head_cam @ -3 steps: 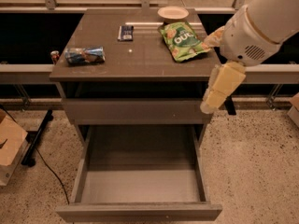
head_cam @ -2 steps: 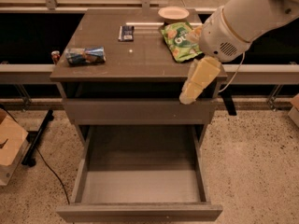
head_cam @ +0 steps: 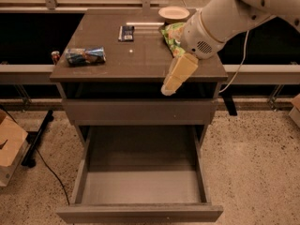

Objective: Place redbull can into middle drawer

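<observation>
1. The middle drawer [head_cam: 140,191] is seen pulled out below the bench [head_cam: 140,64].
2. The gripper [head_cam: 168,89] is held at the bench's front edge, fingers open on nothing.
3. The redbull can [head_cam: 85,56] is laid flat on the bench's left side.

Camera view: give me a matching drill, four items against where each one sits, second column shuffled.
1 redbull can
2 green snack bag
3 middle drawer
4 gripper

A pulled open, lowest in view
B at the tabletop front edge, right of centre
C lying on the tabletop's left end
D on the tabletop's right rear

Pairs: 1-C, 2-D, 3-A, 4-B
</observation>
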Available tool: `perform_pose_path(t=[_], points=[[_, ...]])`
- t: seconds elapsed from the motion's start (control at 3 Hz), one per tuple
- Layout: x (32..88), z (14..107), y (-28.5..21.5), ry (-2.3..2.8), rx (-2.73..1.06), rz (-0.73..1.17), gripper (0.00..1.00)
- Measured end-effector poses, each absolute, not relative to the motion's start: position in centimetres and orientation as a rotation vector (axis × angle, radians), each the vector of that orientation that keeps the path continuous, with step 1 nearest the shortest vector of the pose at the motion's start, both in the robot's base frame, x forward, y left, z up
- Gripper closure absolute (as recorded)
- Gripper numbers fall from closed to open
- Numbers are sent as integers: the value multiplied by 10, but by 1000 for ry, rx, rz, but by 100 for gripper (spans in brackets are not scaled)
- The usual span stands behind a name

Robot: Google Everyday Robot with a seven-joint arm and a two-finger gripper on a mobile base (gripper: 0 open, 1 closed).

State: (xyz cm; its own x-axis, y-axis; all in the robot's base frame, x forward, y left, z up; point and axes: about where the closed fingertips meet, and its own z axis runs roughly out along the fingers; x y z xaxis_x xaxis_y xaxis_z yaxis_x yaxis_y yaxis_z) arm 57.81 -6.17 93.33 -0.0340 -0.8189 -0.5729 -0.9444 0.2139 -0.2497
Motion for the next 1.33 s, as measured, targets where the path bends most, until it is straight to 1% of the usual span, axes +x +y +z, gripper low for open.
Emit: perform_pose_path(t=[0.33, 1.33], points=[[594, 924, -39, 1839, -1601, 293, 0], [713, 892, 56, 1681, -1480, 493, 0]])
